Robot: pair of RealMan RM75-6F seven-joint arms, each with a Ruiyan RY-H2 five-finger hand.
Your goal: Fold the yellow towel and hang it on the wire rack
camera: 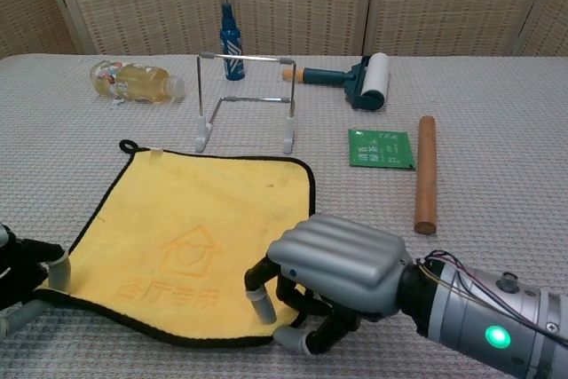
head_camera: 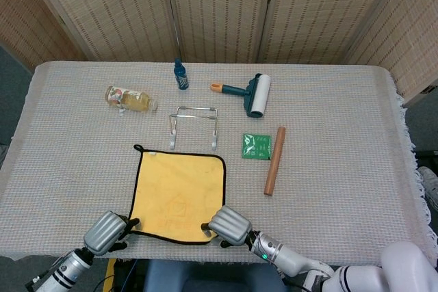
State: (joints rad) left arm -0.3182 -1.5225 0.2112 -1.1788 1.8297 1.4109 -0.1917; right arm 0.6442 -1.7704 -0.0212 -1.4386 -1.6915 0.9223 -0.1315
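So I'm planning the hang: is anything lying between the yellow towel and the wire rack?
Nothing visible. The yellow towel lies flat just in front of the wire rack, with only bare tablecloth between them; the bottle and green packet sit off to the sides.

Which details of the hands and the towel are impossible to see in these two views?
- Near right corner of the yellow towel: covered by the right hand in both views, so the grip is unclear.
- Left hand: cut by the chest view's left edge; its fingers are too small in the head view.
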